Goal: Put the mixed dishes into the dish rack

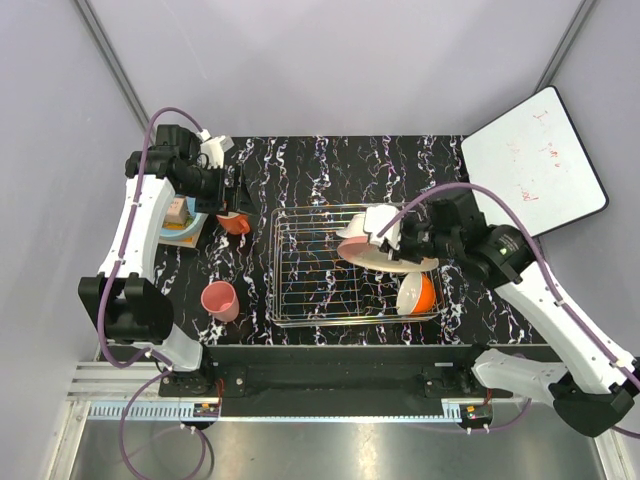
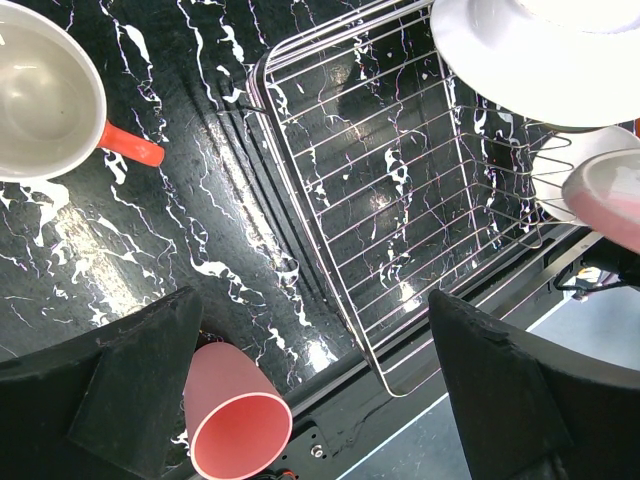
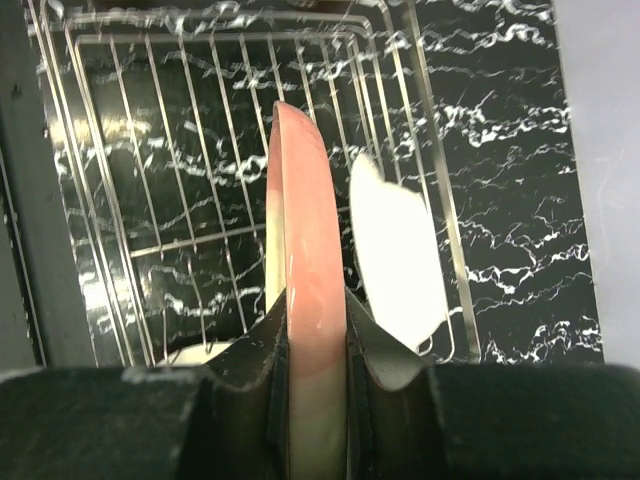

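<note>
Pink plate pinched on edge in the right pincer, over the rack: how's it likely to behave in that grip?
Likely stiff: the salmon-pink plate keeps a straight, unbent edge in the right pincer. Its glossy surface and the narrow pinch at the rim suggest it may slip or pivot. It would probably clatter, maybe chip, if dropped onto the dish rack wires.

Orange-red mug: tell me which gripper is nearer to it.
Left. The left gripper hangs open right beside the mug, off the rack's left end. The right gripper is across the rack, shut on the pink plate over its right side.
</note>
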`<state>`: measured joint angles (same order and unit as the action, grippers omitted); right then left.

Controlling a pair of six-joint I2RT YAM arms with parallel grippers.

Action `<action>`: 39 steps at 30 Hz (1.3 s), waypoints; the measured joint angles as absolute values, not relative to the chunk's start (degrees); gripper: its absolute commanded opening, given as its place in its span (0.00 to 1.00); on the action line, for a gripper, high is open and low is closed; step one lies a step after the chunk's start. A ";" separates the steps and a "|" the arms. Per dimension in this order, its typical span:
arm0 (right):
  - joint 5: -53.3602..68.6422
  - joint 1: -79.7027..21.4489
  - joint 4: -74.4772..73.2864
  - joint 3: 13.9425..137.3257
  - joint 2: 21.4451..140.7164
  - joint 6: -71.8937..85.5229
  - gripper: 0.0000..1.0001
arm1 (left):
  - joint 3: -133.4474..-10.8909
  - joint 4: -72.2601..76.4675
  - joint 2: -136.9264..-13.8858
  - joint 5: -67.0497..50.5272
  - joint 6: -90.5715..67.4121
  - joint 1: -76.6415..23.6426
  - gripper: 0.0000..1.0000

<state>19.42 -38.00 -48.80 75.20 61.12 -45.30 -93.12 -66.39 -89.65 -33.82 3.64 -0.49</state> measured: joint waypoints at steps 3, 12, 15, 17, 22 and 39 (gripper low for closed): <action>15.70 -41.17 -50.50 74.96 61.56 -46.54 0.00 | -93.12 -66.39 -89.69 -33.82 3.64 -0.49 0.99; 6.13 -48.36 -52.34 73.56 64.71 -49.60 0.00 | -93.12 -66.35 -89.76 -33.82 3.64 -0.49 0.99; 3.55 -50.24 -52.47 73.45 64.97 -50.61 0.00 | -93.12 -66.35 -89.82 -33.82 3.64 -0.49 0.99; 2.33 -51.22 -52.62 73.45 65.12 -51.05 0.00 | -93.12 -66.35 -89.89 -33.82 3.64 -0.49 0.99; 0.93 -52.84 -52.71 72.88 65.71 -51.22 0.00 | -93.12 -66.32 -90.17 -33.82 3.66 -0.49 0.99; 0.86 -55.72 -49.52 67.55 68.82 -51.07 0.00 | -92.44 -66.08 -90.19 -33.85 3.66 -0.49 0.99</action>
<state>0.86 -55.72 -49.52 67.55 68.82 -51.07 -92.44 -66.08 -90.19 -33.85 3.66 -0.49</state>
